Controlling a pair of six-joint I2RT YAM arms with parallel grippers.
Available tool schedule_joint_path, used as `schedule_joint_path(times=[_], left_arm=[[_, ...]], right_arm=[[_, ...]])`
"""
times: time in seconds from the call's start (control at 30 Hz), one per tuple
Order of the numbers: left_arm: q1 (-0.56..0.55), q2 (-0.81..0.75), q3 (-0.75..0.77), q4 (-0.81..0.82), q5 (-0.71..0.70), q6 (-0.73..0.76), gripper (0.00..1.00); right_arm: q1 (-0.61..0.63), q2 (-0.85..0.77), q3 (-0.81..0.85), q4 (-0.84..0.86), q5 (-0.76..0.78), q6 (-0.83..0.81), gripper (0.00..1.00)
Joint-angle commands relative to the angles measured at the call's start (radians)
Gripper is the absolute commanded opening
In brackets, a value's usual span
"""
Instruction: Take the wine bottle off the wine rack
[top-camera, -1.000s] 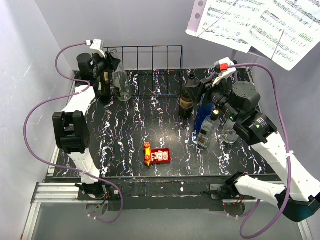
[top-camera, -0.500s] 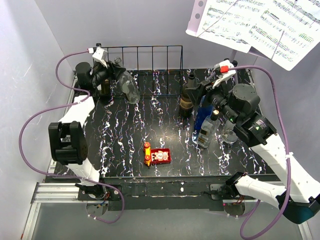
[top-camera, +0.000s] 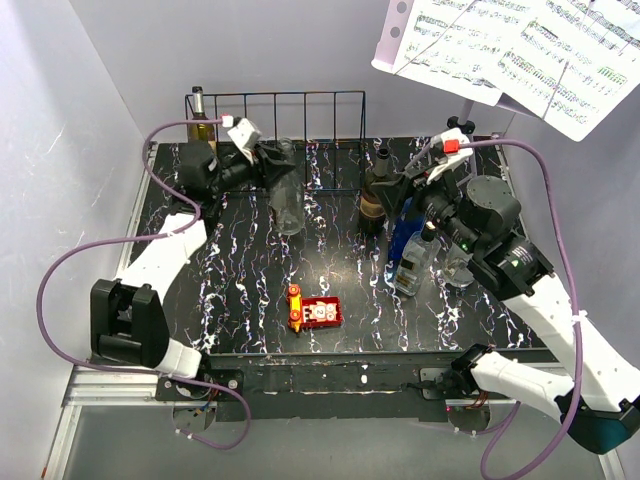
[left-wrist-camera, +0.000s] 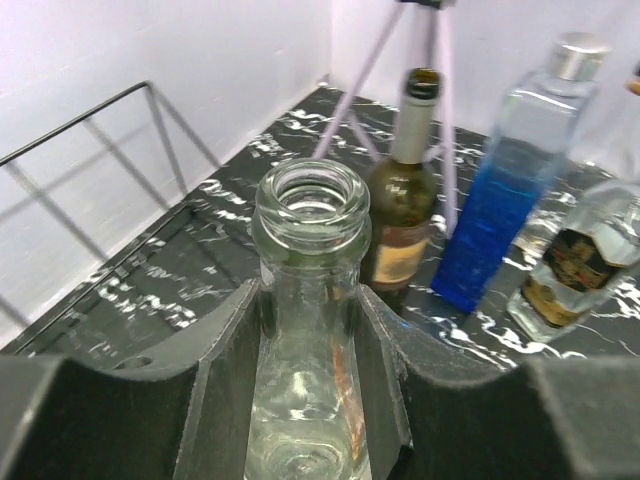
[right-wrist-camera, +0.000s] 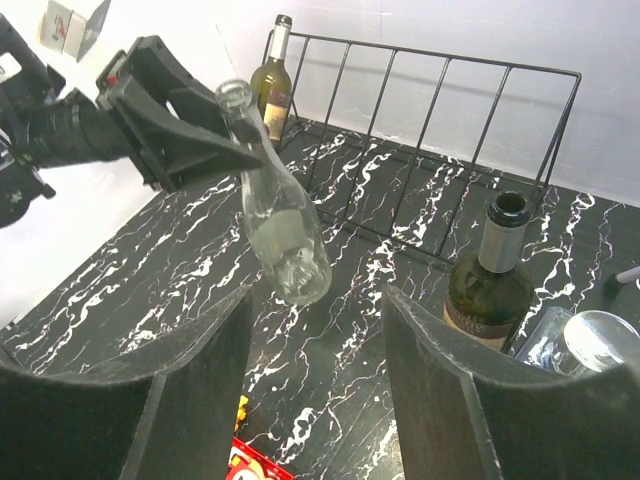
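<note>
Wine bottle (top-camera: 288, 205), neck inside left end effector (top-camera: 278, 160), near wine rack (top-camera: 320, 93)

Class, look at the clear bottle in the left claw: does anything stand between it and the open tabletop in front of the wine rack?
Nothing visible. The left claw grips the clear bottle by the neck, tilted, in front of the wine rack, above bare table; the brown bottle and red toy lie well aside.

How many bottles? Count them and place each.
5: clear bottle in the left gripper; dark bottle in the rack, left end; tan-labelled bottle, blue bottle and square clear bottle standing right. The right arm may hide more.
</note>
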Motion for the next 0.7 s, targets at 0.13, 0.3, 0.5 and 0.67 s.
schedule_joint_path(times=[0.13, 0.3, 0.5, 0.67], left_arm=[[-0.174, -0.133, -0.109, 0.204, -0.015, -0.003, 0.00], [-0.263, -0.131, -0.165, 0.287, -0.055, -0.039, 0.00], [-0.361, -0.096, -0.159, 0.310, -0.089, -0.029, 0.00], [-0.415, -0.078, -0.154, 0.334, -0.101, -0.033, 0.00]], right_arm=[[0.003, -0.085, -0.043, 0.064, 0.020, 0.010, 0.61], [0.003, -0.123, -0.065, 0.061, 0.046, 0.004, 0.61], [0.003, -0.173, -0.078, 0.052, 0.069, -0.019, 0.61], [0.003, -0.208, -0.094, 0.059, 0.097, -0.045, 0.61]])
